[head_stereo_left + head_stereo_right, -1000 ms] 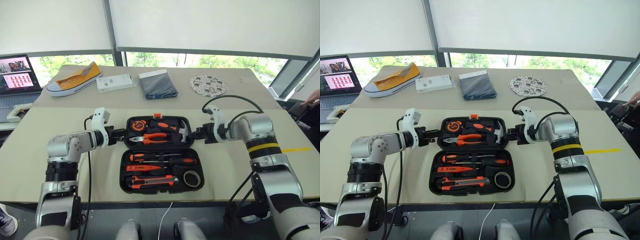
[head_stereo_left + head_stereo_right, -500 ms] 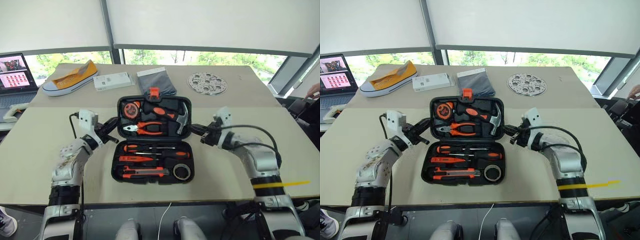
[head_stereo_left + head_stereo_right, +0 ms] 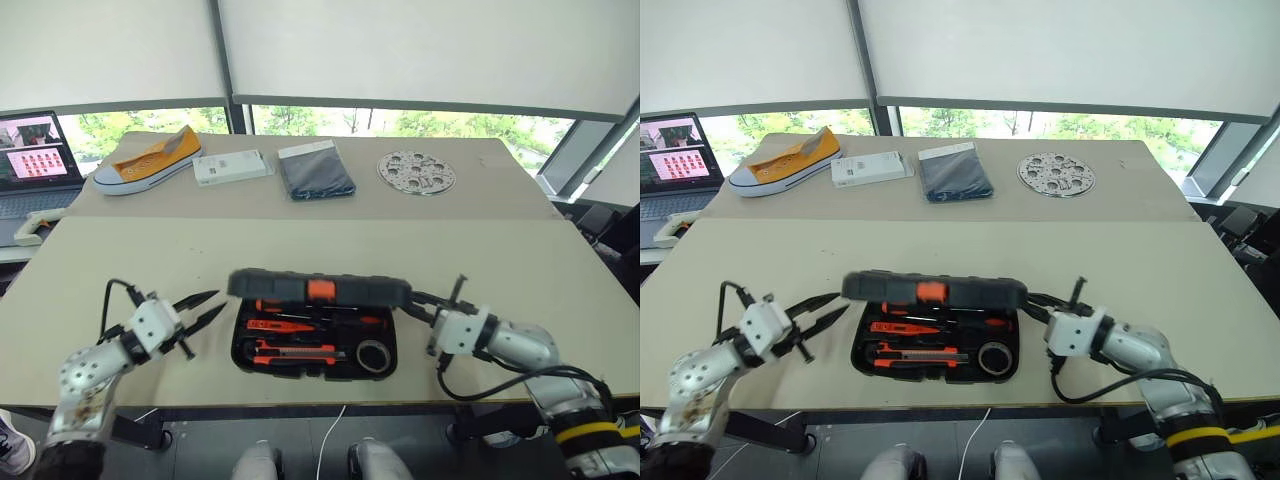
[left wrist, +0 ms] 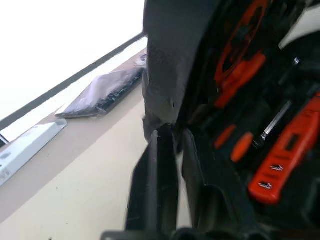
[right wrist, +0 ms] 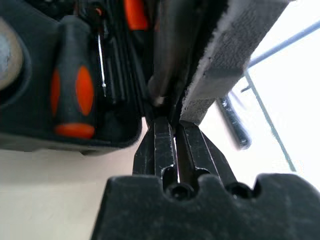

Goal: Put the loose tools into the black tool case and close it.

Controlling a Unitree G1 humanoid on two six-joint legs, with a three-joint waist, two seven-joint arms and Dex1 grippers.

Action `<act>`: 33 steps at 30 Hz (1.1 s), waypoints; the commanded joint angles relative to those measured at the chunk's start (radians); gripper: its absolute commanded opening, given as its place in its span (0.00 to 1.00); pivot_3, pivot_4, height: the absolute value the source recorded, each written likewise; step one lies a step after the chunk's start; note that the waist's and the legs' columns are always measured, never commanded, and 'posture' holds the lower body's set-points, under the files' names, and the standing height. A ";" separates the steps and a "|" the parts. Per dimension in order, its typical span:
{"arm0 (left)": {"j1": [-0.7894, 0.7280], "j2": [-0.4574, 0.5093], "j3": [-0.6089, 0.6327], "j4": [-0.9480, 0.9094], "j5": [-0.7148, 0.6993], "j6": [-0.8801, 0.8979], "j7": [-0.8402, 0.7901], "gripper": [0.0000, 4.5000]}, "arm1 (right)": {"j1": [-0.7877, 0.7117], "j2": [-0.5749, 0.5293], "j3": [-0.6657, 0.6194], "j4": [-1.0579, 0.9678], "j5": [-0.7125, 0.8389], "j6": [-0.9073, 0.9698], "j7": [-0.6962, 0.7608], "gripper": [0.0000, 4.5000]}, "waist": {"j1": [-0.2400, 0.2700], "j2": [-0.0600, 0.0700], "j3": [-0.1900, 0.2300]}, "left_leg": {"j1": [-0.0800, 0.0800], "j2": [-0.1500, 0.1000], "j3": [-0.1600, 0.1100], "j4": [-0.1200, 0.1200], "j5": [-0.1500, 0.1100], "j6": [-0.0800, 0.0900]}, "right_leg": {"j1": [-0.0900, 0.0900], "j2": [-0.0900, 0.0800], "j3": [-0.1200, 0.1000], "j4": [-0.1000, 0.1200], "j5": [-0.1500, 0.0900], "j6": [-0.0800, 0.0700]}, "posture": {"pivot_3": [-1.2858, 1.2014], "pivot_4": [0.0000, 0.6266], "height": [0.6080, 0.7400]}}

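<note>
The black tool case (image 3: 250, 358) lies open-sided near the table's front edge. Its lid (image 3: 350, 288), with the small orange latch (image 3: 320, 290), stands roughly upright at the back of the base. In the base lie orange-and-black screwdrivers (image 3: 275, 325), the utility knife (image 3: 290, 350) and the dark tape roll (image 3: 375, 353). My left gripper (image 3: 207, 307) is open, just left of the lid's left end and apart from it. My right gripper (image 3: 418, 302) sits at the lid's right end, fingers a narrow gap apart with nothing between them; its fingertips (image 5: 165, 122) are right at the lid's edge.
On the far table lie a yellow shoe (image 3: 145, 158), a white box (image 3: 232, 165), a folded dark grey cloth (image 3: 315, 170) and a round perforated disc (image 3: 416, 172). A laptop (image 3: 35, 150) stands at the far left. Bare tabletop flanks the case.
The lid has swung up from open behind the base to roughly upright. Both grippers pulled back toward me and rolled over. The left one has opened and come off the lid.
</note>
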 commanded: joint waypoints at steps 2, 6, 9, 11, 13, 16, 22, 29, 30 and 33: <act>0.026 0.031 0.064 0.014 -0.029 -0.007 0.023 0.59 | 0.060 -0.042 -0.053 0.030 0.031 -0.013 -0.018 0.43 | 0.004 -0.001 0.000 | -0.001 0.000 0.000 0.000 0.000 0.000 | 0.000 -0.001 0.000 0.000 0.000 -0.002 | 0.52 0.24 1.00; 0.010 0.060 0.102 0.058 -0.080 0.101 0.025 0.92 | 0.125 -0.087 -0.120 0.025 0.114 0.008 0.002 0.75 | -0.001 -0.001 0.000 | 0.000 0.001 0.000 0.000 0.000 0.000 | 0.000 0.000 0.000 0.001 0.000 -0.001 | 0.52 0.24 1.00; -0.078 0.069 0.071 0.090 -0.069 0.188 0.037 0.92 | 0.278 -0.137 -0.147 -0.114 0.375 0.178 0.166 0.78 | 0.009 -0.001 0.000 | 0.002 0.001 0.000 -0.001 0.000 0.000 | 0.001 0.000 0.000 0.001 0.000 0.001 | 0.52 0.24 1.00; -0.134 0.057 0.045 0.085 -0.071 0.248 0.040 0.80 | 0.361 -0.165 -0.160 -0.218 0.489 0.286 0.232 0.69 | 0.019 -0.002 0.000 | 0.003 0.001 -0.001 -0.002 0.000 0.000 | 0.002 0.000 -0.001 0.001 0.001 0.001 | 0.52 0.24 1.00; -0.181 0.045 0.021 0.082 -0.064 0.294 0.044 0.70 | 0.418 -0.191 -0.166 -0.303 0.543 0.361 0.281 0.55 | 0.020 -0.002 0.000 | 0.003 0.002 -0.001 -0.002 0.000 0.000 | 0.002 0.000 -0.001 0.001 0.002 0.003 | 0.52 0.24 1.00; -0.298 0.031 -0.059 0.105 -0.033 0.363 0.006 0.42 | 0.490 -0.222 -0.130 -0.431 0.590 0.521 0.333 0.31 | 0.016 -0.002 0.000 | 0.003 0.001 0.000 -0.002 0.000 0.000 | 0.002 0.000 0.000 0.001 0.002 0.005 | 0.52 0.24 1.00; -0.495 0.009 -0.178 0.263 0.057 0.395 -0.045 0.02 | 0.439 -0.155 -0.020 -0.527 0.542 0.658 0.331 0.00 | 0.012 -0.006 0.000 | 0.003 0.001 -0.001 -0.001 0.000 0.000 | 0.001 0.002 0.000 0.001 0.001 0.004 | 0.52 0.24 1.00; -0.547 -0.030 -0.246 0.383 0.092 0.425 -0.139 0.02 | 0.260 -0.036 0.058 -0.552 0.477 0.786 0.267 0.00 | 0.004 -0.008 0.001 | -0.001 0.001 -0.002 -0.001 0.000 0.000 | -0.001 0.003 0.000 0.001 0.003 0.004 | 0.52 0.24 1.00; -0.539 -0.029 -0.250 0.384 0.092 0.421 -0.155 0.02 | 0.229 -0.014 0.058 -0.543 0.466 0.798 0.251 0.00 | 0.003 -0.008 0.001 | -0.002 0.001 -0.002 -0.001 0.000 0.000 | -0.002 0.003 0.000 0.001 0.003 0.004 | 0.52 0.24 1.00; -0.515 -0.029 -0.237 0.375 0.086 0.418 -0.160 0.02 | 0.171 0.034 0.052 -0.505 0.436 0.819 0.217 0.00 | -0.001 -0.008 0.001 | -0.003 0.001 -0.003 -0.001 0.000 0.000 | -0.003 0.003 0.000 0.001 0.003 0.003 | 0.52 0.24 1.00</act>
